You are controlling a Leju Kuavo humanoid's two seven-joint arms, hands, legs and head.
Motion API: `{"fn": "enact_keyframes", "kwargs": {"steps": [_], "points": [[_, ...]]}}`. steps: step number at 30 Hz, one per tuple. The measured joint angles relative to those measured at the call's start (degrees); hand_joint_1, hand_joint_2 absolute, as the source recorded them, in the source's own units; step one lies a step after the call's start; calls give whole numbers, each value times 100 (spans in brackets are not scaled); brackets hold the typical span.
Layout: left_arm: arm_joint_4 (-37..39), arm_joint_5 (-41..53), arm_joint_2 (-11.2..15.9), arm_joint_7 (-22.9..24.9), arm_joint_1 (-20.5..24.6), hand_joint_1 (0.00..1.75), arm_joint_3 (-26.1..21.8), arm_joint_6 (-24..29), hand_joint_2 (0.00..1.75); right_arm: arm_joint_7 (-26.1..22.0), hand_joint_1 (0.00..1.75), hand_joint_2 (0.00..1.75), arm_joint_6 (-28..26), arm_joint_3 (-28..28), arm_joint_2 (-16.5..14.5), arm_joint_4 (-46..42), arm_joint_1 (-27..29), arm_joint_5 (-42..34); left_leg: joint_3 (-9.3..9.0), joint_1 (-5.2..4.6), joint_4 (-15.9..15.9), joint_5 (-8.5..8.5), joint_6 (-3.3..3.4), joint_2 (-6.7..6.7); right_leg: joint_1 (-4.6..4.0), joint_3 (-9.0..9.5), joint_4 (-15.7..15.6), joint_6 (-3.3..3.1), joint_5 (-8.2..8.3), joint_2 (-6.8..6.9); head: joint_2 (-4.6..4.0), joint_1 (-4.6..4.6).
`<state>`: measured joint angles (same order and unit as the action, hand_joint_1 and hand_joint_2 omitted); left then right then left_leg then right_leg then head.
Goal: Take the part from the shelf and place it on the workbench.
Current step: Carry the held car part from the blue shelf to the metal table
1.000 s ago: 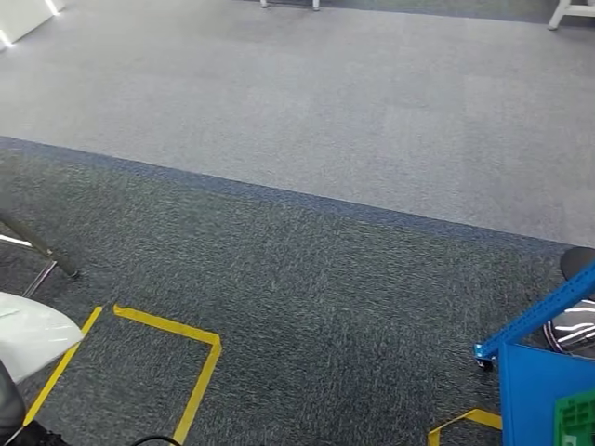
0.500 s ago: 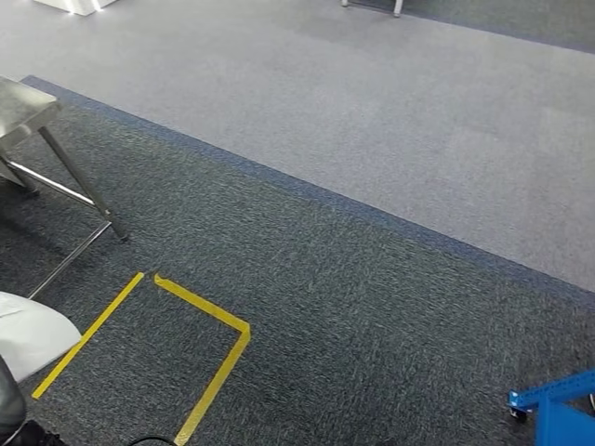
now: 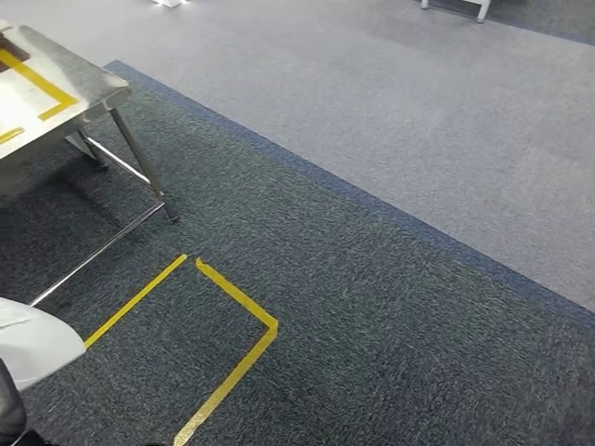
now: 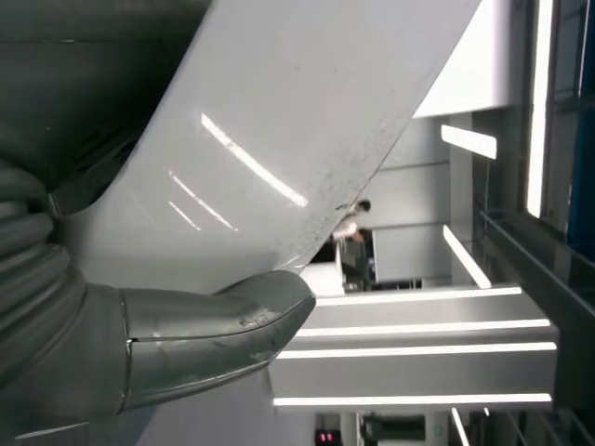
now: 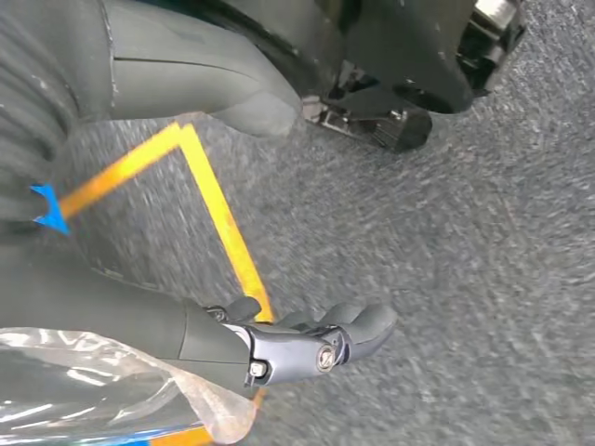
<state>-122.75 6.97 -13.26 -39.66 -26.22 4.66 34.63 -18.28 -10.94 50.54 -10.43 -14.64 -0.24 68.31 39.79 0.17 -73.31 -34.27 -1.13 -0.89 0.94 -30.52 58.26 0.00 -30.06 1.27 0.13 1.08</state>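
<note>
The part (image 4: 281, 111) is already off the shelf: a smooth, glossy white curved panel lying against the left hand (image 4: 161, 344), whose thumb presses along its edge, so it reads as gripped. The right hand (image 5: 281, 344) hangs over the carpet, fingers (image 5: 364, 325) loosely extended, with clear plastic film beside them. Placing remains: the metal surface (image 3: 63, 88), marked with yellow tape, lies well ahead.

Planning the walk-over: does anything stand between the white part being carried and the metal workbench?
Nothing visible does. Between the glossy white curved part and the steel workbench lies only dark grey carpet marked with flat yellow tape.
</note>
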Motion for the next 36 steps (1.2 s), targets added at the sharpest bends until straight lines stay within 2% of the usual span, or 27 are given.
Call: {"fn": "enact_keyframes", "kwargs": {"steps": [1,2,4,5,7,8,9,10,12,13,15,16,17,18,19,20,21,23,24,25,27,29,31,32,33,34,36], "points": [[0,-3,-10,0,-17,175,-15,-6,175,-9,0,175,-5,-6,2,0,-5,54,78,6,-151,2,-4,22,-4,14,0,-1,-17,89,0,1],[0,-7,-22,-1,-37,175,-29,-1,175,8,0,175,-8,-15,3,0,-16,116,51,10,-83,118,2,44,-10,37,0,2,-37,175,0,1],[-1,-22,-49,-1,-73,175,-47,25,175,86,0,175,0,-49,4,2,-44,239,-272,-7,600,535,57,175,-22,107,-1,18,-88,325,0,1],[-1,-32,-64,0,-89,175,-52,38,175,131,0,175,8,-69,4,6,-54,287,-448,-45,966,667,106,326,-38,139,0,42,-122,393,0,-1],[-2,-34,-101,3,-121,175,-59,61,175,208,0,175,24,-106,11,17,-64,358,-627,-115,1347,731,196,541,-63,166,-7,103,-174,522,0,3],[-3,-33,-122,7,-150,175,-63,75,175,251,0,175,33,-121,19,22,-71,389,-632,-139,1372,698,227,551,-72,190,-16,134,-191,593,0,0],[-5,-27,-145,15,-187,175,-69,86,175,301,0,175,44,-140,28,25,-86,420,-636,-132,1391,702,254,478,-74,224,-32,162,-203,660,0,2],[-8,-21,-171,26,-235,175,-77,95,175,351,0,175,60,-162,44,27,-103,447,-653,-116,1426,714,280,402,-72,260,-25,190,-234,623,0,-13],[-14,-21,-222,72,-296,175,-93,86,175,422,0,175,92,-203,75,36,-126,467,-699,-67,1499,746,331,260,-61,156,250,238,-423,319,-1,-44],[-15,-28,-244,96,-308,175,-100,67,175,436,0,175,106,-211,91,41,-126,456,-708,-50,1517,754,348,196,-50,-2,557,252,-573,111,-2,-66],[-15,-47,-267,130,-308,175,-116,19,175,446,0,175,122,-211,117,51,-110,417,-707,-40,1517,752,369,39,-38,-440,1328,272,-842,-78,-2,-80],[-14,-55,-272,134,-308,175,-127,1,175,448,0,175,125,-210,128,54,-99,403,-714,-39,1516,748,371,-48,-35,-604,1556,280,-851,-103,-2,-81],[-14,-62,-276,136,-309,175,-137,-10,175,448,0,175,127,-210,138,55,-92,394,-725,-37,1513,743,368,-145,-32,-682,1577,286,-740,-118,-2,-81],[-13,-65,-278,137,-309,175,-147,-16,175,435,0,175,128,-209,144,56,-88,390,-741,-31,1508,735,357,-239,-26,-640,1356,289,-516,-141,-1,-81],[-13,-55,-278,136,-309,175,-155,-25,175,399,0,175,128,-209,148,57,-88,389,-756,-24,1499,722,338,-328,-13,-510,961,292,-243,-211,-1,-82],[-13,-37,-278,134,-307,175,-160,-39,175,345,0,175,129,-210,151,60,-87,392,-759,-24,1483,705,311,-410,6,-362,561,292,-46,-365,-1,-84],[-13,-8,-278,133,-303,175,-162,-53,175,278,0,175,129,-210,154,66,-88,397,-751,-24,1463,691,281,-483,24,-230,252,284,66,-504,-1,-81],[-13,61,-277,131,-300,175,-156,-63,175,175,0,175,132,-213,157,79,-108,415,-706,-10,1448,694,211,-611,28,-111,31,237,70,-655,-2,-79],[-14,93,-276,132,-304,175,-153,-39,175,151,0,175,136,-217,159,83,-127,436,-689,3,1452,704,178,-675,24,-86,15,198,75,-597,-2,-77],[-16,118,-274,132,-319,175,-151,-2,175,144,0,175,144,-227,159,86,-151,466,-679,10,1443,702,147,-668,24,-70,2,161,85,-526,-2,-79],[-27,143,-269,126,-348,175,-148,87,175,156,0,175,183,-263,158,91,-199,547,-582,-5,1217,559,91,-402,41,-37,-30,91,90,-373,-2,-40],[-38,146,-266,106,-374,175,-136,150,175,196,0,175,244,-318,163,93,-236,637,-280,-4,582,230,42,-68,36,-10,-40,44,67,-193,-2,2],[-49,144,-265,57,-435,175,-111,212,175,266,0,175,316,-393,171,94,-274,741,24,19,-28,21,12,14,26,11,-38,27,36,-1,-2,6],[-59,142,-265,29,-478,175,-95,245,175,304,0,175,347,-441,175,94,-304,792,65,25,-98,65,9,27,24,26,-37,27,19,87,-2,6],[-74,138,-265,8,-518,175,-78,273,175,340,0,175,375,-492,177,95,-340,838,-6,26,58,219,16,52,22,49,-37,32,1,169,-2,8],[-93,131,-265,-6,-547,175,-62,300,175,371,0,175,396,-545,177,96,-379,878,-162,22,387,435,35,110,20,81,-38,43,-19,248,-2,7],[-137,84,-266,-17,-570,175,-42,353,175,410,0,175,426,-647,174,98,-458,949,-507,-37,1106,719,108,421,0,123,-36,91,-76,385,-2,8]]}}
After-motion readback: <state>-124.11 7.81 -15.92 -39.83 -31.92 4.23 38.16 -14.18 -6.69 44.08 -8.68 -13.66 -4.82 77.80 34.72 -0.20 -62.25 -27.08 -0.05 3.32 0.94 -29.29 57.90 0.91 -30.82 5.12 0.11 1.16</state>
